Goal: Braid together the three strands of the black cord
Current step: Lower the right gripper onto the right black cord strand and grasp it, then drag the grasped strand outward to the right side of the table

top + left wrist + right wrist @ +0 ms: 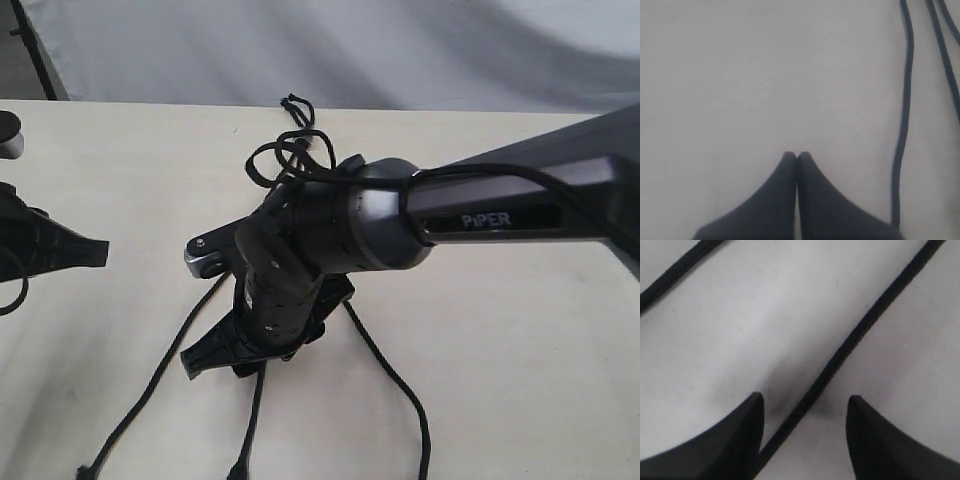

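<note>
The black cord's loops (290, 135) lie at the far middle of the table, partly behind my right arm. Three strands run toward the near edge: left strand (150, 385), middle strand (250, 425), right strand (395, 380). My right gripper (215, 362) reaches across the middle and hangs low over them. It is open (806, 401), and one strand (840, 355) runs between its fingertips, unpinched. A second strand (675, 270) passes farther off. My left gripper (95, 252) rests at the left, shut on nothing (796, 155), with strands (902, 125) beside it.
The pale table (520, 350) carries only the cord. The right arm's thick body (370, 215) and its smooth cable hide where the strands join. A grey backdrop stands beyond the table's far edge (450, 108).
</note>
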Controlling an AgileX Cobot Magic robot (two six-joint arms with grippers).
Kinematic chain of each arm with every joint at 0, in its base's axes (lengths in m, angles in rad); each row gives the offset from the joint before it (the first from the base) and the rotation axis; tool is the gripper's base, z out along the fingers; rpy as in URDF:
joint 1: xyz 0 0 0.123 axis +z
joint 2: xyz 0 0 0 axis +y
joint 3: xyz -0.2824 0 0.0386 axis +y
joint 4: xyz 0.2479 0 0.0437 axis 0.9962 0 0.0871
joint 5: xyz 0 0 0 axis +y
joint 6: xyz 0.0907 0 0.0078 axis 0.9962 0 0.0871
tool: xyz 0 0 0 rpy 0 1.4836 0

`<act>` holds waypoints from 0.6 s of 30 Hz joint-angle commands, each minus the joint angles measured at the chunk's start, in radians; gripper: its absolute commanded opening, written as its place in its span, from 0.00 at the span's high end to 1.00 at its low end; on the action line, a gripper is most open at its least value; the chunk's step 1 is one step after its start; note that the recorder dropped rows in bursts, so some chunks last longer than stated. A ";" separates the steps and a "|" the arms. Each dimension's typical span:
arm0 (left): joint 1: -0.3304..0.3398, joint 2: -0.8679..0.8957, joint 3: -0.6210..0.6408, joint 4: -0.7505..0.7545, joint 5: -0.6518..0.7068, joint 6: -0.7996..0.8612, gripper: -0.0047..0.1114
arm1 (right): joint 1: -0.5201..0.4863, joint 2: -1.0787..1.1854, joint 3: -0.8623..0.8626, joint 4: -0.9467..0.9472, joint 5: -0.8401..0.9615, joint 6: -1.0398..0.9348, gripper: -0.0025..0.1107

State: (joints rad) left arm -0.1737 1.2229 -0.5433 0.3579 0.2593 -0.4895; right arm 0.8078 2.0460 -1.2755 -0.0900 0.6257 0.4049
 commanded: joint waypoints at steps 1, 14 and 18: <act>-0.007 0.000 -0.006 0.002 -0.025 0.004 0.96 | 0.000 0.026 -0.015 0.010 0.022 -0.028 0.58; -0.007 0.000 -0.006 0.002 -0.025 0.004 0.96 | -0.018 -0.119 -0.086 -0.165 0.220 -0.148 0.98; -0.007 0.000 -0.006 0.002 -0.025 0.004 0.96 | -0.078 -0.234 -0.136 -0.409 0.317 -0.038 0.98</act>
State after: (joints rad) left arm -0.1737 1.2232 -0.5433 0.3579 0.2415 -0.4895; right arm 0.7793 1.8914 -1.3843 -0.3242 0.8691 0.2980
